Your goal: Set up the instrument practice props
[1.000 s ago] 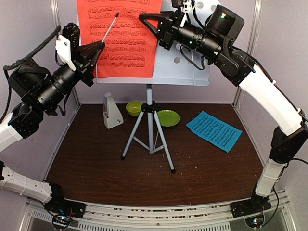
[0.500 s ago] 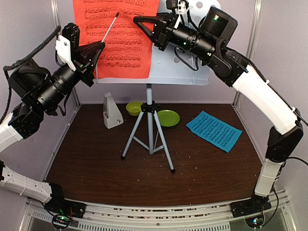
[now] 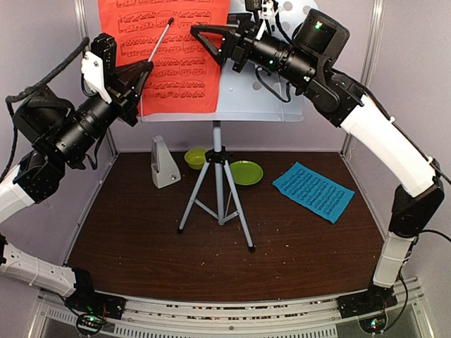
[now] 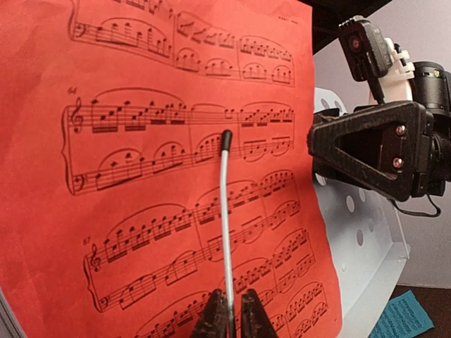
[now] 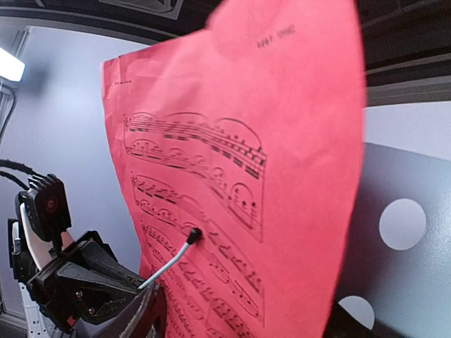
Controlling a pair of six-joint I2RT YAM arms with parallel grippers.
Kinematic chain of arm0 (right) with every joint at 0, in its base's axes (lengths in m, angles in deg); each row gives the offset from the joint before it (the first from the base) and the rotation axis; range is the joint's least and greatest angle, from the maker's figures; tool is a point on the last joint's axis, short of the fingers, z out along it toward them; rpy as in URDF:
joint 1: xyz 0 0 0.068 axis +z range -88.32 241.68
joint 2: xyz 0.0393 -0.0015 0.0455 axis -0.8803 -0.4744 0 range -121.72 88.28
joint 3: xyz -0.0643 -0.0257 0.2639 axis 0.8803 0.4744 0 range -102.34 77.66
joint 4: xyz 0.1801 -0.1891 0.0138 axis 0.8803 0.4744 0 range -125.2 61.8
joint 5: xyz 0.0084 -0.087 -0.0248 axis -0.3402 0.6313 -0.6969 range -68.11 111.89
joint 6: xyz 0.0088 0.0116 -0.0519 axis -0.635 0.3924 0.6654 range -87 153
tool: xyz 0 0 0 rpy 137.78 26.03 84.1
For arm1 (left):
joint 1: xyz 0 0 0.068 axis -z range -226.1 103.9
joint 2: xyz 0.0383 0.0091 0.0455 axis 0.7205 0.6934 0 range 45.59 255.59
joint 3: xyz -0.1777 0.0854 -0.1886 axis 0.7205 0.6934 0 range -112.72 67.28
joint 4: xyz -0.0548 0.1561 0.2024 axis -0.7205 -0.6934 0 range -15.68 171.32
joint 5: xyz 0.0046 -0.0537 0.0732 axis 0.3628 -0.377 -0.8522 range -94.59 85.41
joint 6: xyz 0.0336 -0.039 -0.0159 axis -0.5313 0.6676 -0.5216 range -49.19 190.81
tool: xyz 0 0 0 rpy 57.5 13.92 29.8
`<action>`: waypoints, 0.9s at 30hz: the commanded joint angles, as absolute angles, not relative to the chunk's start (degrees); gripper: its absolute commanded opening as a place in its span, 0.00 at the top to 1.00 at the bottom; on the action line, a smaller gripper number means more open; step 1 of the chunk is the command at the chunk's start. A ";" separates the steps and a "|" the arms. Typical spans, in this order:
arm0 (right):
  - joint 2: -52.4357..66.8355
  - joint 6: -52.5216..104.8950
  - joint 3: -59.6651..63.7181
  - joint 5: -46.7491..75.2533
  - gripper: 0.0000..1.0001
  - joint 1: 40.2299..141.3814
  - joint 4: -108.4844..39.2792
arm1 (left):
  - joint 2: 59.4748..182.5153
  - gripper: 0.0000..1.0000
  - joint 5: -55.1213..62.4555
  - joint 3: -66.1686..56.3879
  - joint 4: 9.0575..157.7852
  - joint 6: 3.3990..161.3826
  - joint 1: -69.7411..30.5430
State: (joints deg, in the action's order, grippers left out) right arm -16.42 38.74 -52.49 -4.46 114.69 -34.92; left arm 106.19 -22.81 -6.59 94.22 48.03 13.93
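A red music sheet [image 3: 176, 63] leans on the pale grey perforated desk [image 3: 261, 98], which sits atop the grey tripod [image 3: 220, 190]. My left gripper [image 3: 143, 67] [image 4: 232, 299] is shut on a thin white rod [image 4: 225, 211]; the rod's black tip presses on the sheet's face. At the sheet's right edge, my right gripper [image 3: 201, 34] has its jaws apart, with the paper between them. In the right wrist view the red sheet [image 5: 282, 141] fills most of the frame. A blue music sheet [image 3: 313, 191] lies flat on the table at the right. The whitish metronome [image 3: 164, 163] stands left of the tripod.
A lime-green bowl [image 3: 196, 158] and a lime-green plate [image 3: 246, 172] sit behind the tripod legs. Pale enclosure walls close in the left, right and back. The tripod's legs spread over the middle of the dark brown table [image 3: 141, 239].
My right gripper slid the red sheet a little to the left across the desk and then opened its jaws on the sheet's edge. The left gripper has kept the rod in place.
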 commanded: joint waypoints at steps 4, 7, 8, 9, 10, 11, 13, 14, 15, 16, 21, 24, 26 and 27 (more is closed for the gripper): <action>-14.40 38.62 -50.91 -1.43 0.24 114.24 -36.96 | 106.01 0.75 -22.60 -5.80 96.62 49.27 13.67; -14.32 38.71 -50.67 -1.22 0.23 114.24 -36.87 | 105.71 0.67 -22.30 -5.50 96.43 49.34 13.67; -14.21 38.79 -50.50 -1.22 0.23 114.29 -36.93 | 105.71 0.66 -22.34 -5.57 96.31 49.36 13.71; -14.06 38.83 -50.36 -1.22 0.23 114.27 -36.95 | 105.63 0.65 -22.30 -5.77 95.96 49.43 13.68; -13.89 38.81 -50.13 -1.15 0.23 114.30 -37.09 | 105.60 0.64 -22.10 -5.90 95.58 49.52 13.67; -13.63 38.86 -49.75 -1.06 0.22 114.24 -37.31 | 105.57 0.62 -21.95 -6.13 95.22 49.66 13.67; -12.70 38.80 -48.54 -1.05 0.21 114.24 -38.00 | 105.47 0.57 -21.85 -6.62 94.41 50.04 13.67; -12.14 38.87 -47.61 -0.97 0.21 114.28 -38.27 | 105.38 0.53 -21.54 -6.94 93.70 50.17 13.67; -11.67 38.98 -46.95 -0.88 0.20 114.24 -38.54 | 105.28 0.48 -21.42 -7.43 92.84 50.42 13.67; -11.14 39.09 -46.30 -0.69 0.19 114.29 -38.74 | 105.15 0.44 -21.27 -8.10 91.83 50.68 13.67; -8.65 39.46 -43.07 0.58 0.14 114.31 -39.67 | 104.32 0.30 -20.55 -11.10 86.42 51.98 13.67; -7.38 39.61 -41.40 0.84 0.09 114.24 -39.88 | 103.63 0.23 -20.41 -11.33 84.16 52.22 13.67; -6.66 39.69 -41.00 1.15 0.08 114.26 -39.86 | 103.24 0.19 -20.78 -11.99 82.45 52.22 13.67; -6.28 39.73 -39.76 1.23 0.07 114.30 -39.86 | 102.90 0.18 -20.78 -12.18 81.73 52.43 13.67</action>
State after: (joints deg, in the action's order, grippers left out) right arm -8.86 39.22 -41.93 -0.56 114.61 -38.38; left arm 104.31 -21.24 -9.93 84.80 51.41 13.84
